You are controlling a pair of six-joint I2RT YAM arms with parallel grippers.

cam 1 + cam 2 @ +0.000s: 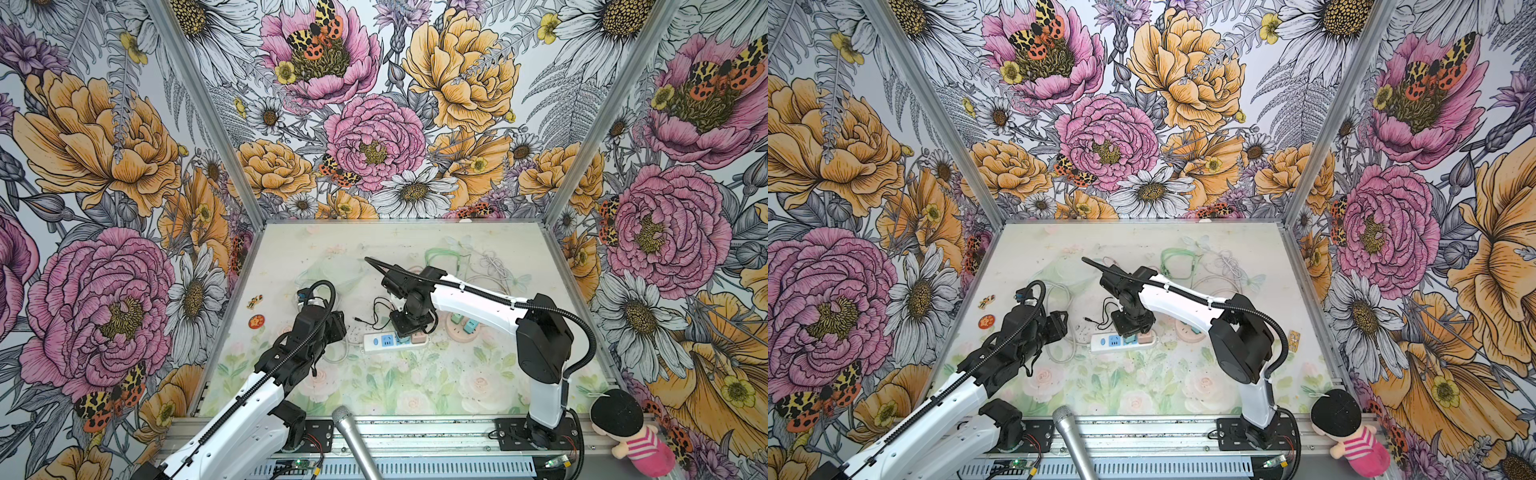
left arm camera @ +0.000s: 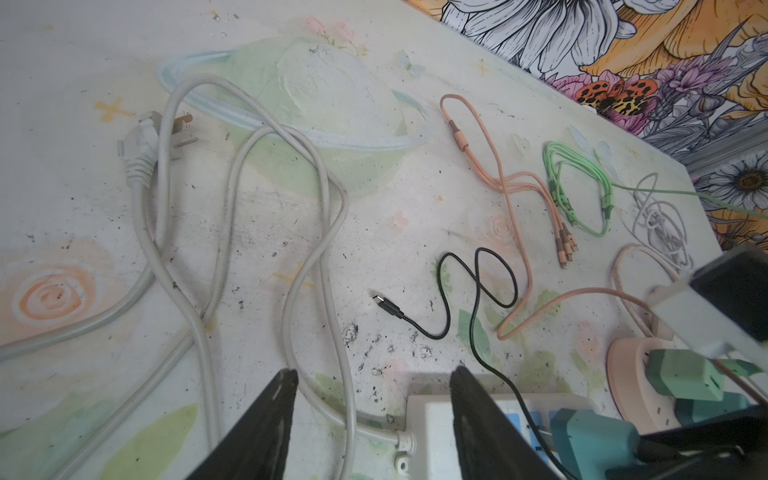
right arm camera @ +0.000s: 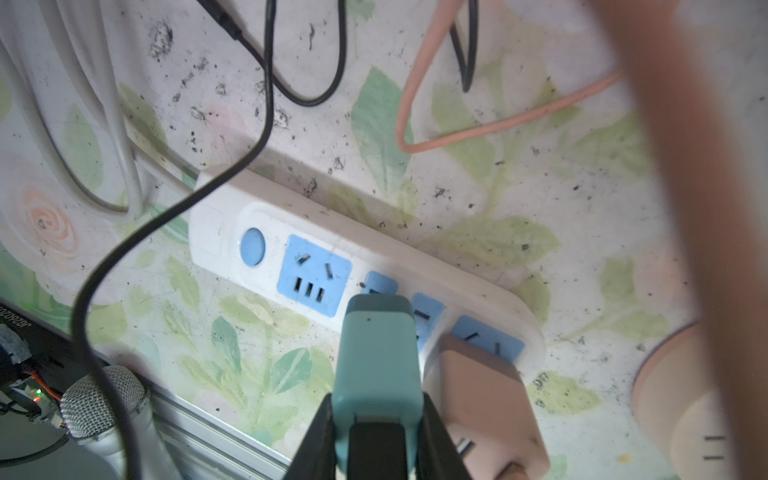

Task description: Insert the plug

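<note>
The teal plug (image 3: 376, 353) is clamped in the right gripper (image 3: 376, 401), its front end set against a blue socket (image 3: 380, 282) of the white power strip (image 3: 216, 232). The left gripper (image 2: 374, 372) is held with jaws apart above the white cord (image 2: 320, 216).

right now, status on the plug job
Right end effector shut on teal plug. Left end effector open, empty. Plug nose at a power strip socket, seating unclear. Pink adapter close beside.

Floral table (image 1: 457, 374) carries white power strip (image 1: 380, 341), round socket (image 2: 625, 374), black cable (image 3: 270, 83).
</note>
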